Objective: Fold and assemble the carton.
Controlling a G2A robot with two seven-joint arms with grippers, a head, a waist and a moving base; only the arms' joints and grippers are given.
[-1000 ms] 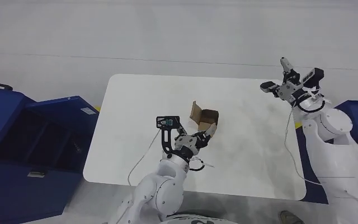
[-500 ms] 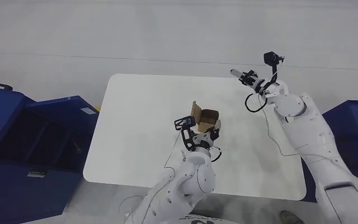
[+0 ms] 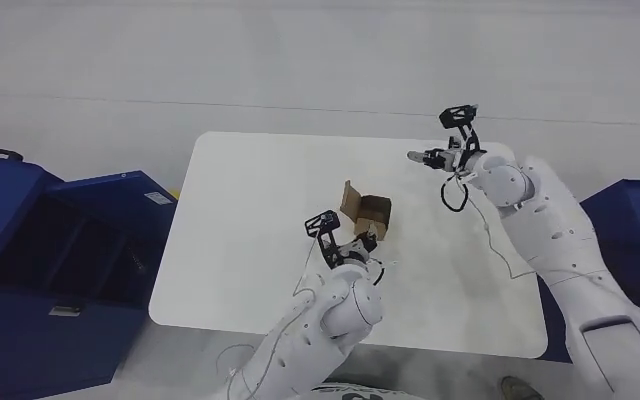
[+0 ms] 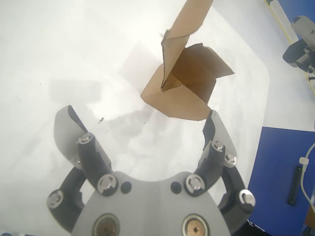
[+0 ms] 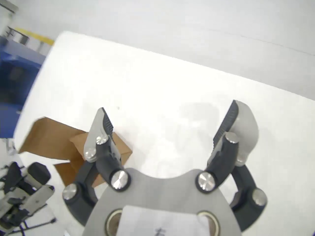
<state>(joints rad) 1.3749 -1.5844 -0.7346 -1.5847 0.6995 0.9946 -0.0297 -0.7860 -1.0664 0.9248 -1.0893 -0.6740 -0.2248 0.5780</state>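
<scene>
A small brown carton (image 3: 368,209) stands near the middle of the white table (image 3: 250,220), its top open and one long flap (image 4: 194,8) sticking up. My left gripper (image 4: 139,121) is open just in front of the carton (image 4: 182,101), with one fingertip (image 4: 212,121) close to its lower edge. In the top view the left gripper (image 3: 362,237) sits right at the carton's near side. My right gripper (image 5: 168,111) is open and holds nothing, hovering above the table to the carton's (image 5: 49,136) right. From above, the right gripper (image 3: 413,156) is at the far right of the carton.
A dark blue bin (image 3: 80,260) stands beside the table's left edge, and another blue surface (image 3: 615,210) lies beyond its right edge. Bare tabletop surrounds the carton on all sides.
The right arm swung in from the table's far right corner toward the carton. The left gripper shifted right and closer, now at the carton's near side. The carton stayed put.
</scene>
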